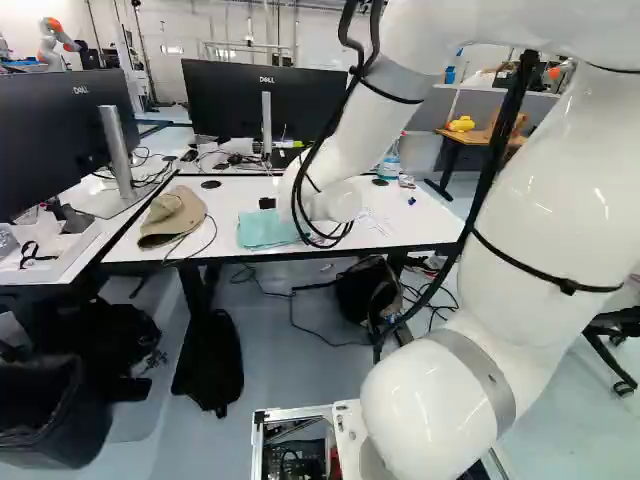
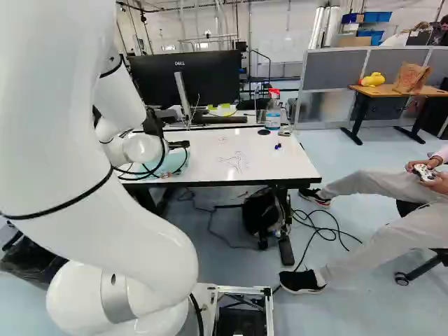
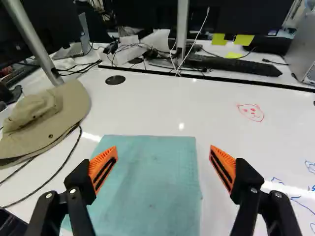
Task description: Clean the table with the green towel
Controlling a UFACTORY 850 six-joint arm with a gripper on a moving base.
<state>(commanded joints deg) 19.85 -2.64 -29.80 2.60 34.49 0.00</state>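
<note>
Teal towel [image 3: 147, 191], spread flat on the white table [image 3: 147, 110], with its far edge and much of its surface exposed in the wrist view; both base views show it partly hidden by the arm. The gripper [image 2: 179, 144] is set wide: in the wrist view its orange pads [image 3: 99, 164] stand well apart, one in line with the towel, the other in line with the tabletop just beside it. A tan hat [image 1: 173, 216], seen in the left base and wrist views, rests on the table near the towel, a dark cable [image 3: 57, 171] running between them. Red drawing [image 3: 251, 112], distinct in the wrist view, appears faint in the right base view. Blue drawing [image 2: 236, 161], well displayed in the right base view, is cut to fragments in the wrist view. Spray bottle [image 2: 273, 112], visible in both base views, stands beyond the drawings. Yellow notes [image 3: 243, 40] lie past the table's far edge. Another robot [image 1: 56, 42] appears only in the left base view, at its upper left.
</note>
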